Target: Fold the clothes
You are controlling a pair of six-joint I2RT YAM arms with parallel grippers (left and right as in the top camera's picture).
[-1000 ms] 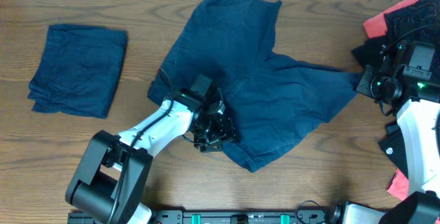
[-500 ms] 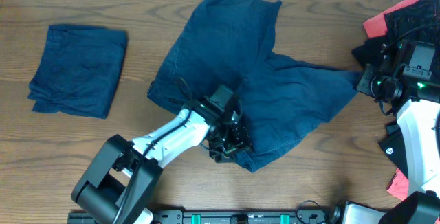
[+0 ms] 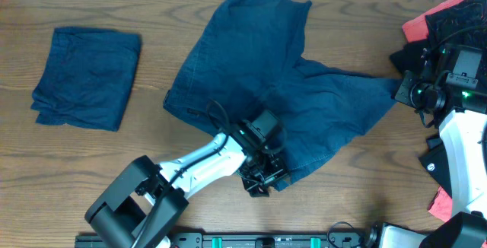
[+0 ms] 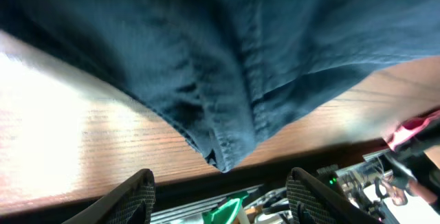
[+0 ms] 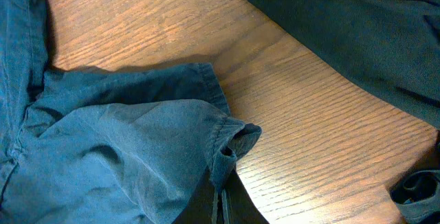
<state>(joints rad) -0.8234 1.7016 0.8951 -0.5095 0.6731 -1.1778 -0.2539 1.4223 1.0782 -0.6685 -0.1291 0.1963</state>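
Now the left gripper [image 4: 220, 195] is hovering wide open and empty at the near corner of the navy shorts [image 3: 259, 73], while the right gripper [image 5: 218, 207] is pinching the opposite hem, seemingly as an anchor.

No legible text, brands or numbers anywhere, small round mark [image 3: 431, 166] on black cloth beside white arm casing unreadable

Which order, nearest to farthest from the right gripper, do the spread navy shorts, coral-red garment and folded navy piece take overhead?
1. spread navy shorts: centre, corner at the right gripper.
2. coral-red garment: top right.
3. folded navy piece: far left.
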